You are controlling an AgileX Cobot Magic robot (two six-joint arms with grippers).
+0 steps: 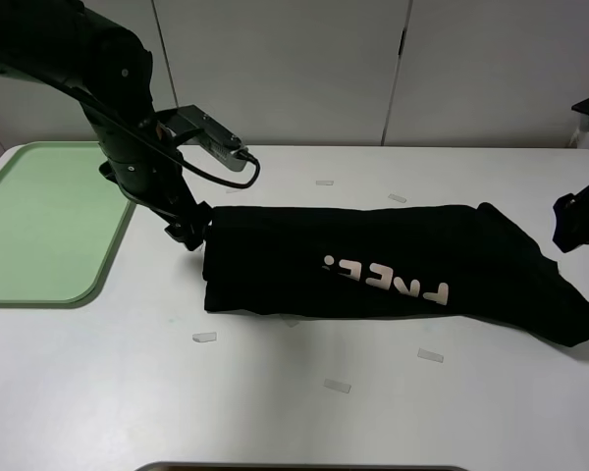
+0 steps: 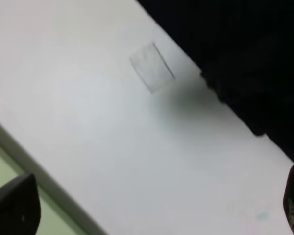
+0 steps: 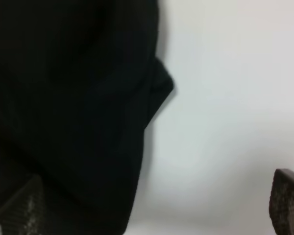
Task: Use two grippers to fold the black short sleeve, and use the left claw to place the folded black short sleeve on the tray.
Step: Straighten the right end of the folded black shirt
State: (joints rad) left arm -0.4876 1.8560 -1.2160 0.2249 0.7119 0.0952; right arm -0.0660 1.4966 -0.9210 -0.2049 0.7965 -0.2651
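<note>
The black short sleeve (image 1: pixel 373 270) lies across the middle of the white table as a long folded band, with whitish lettering (image 1: pixel 388 280) facing up. My left gripper (image 1: pixel 191 232) hovers at the shirt's left end. In the left wrist view it (image 2: pixel 154 210) is open over bare table, with the shirt (image 2: pixel 245 54) beside it. My right gripper (image 1: pixel 577 221) sits just off the shirt's right end. Its jaws (image 3: pixel 152 210) are also open, with one finger (image 3: pixel 17 210) over the cloth (image 3: pixel 68 107) and nothing held. The pale green tray (image 1: pixel 39 221) rests at the far left.
Several small bits of clear tape lie on the table, such as one (image 1: pixel 204 337) in front of the shirt and one (image 2: pixel 152 66) near the left gripper. The tray's rim (image 2: pixel 2 171) is close to the left gripper. White cabinet doors stand behind the table.
</note>
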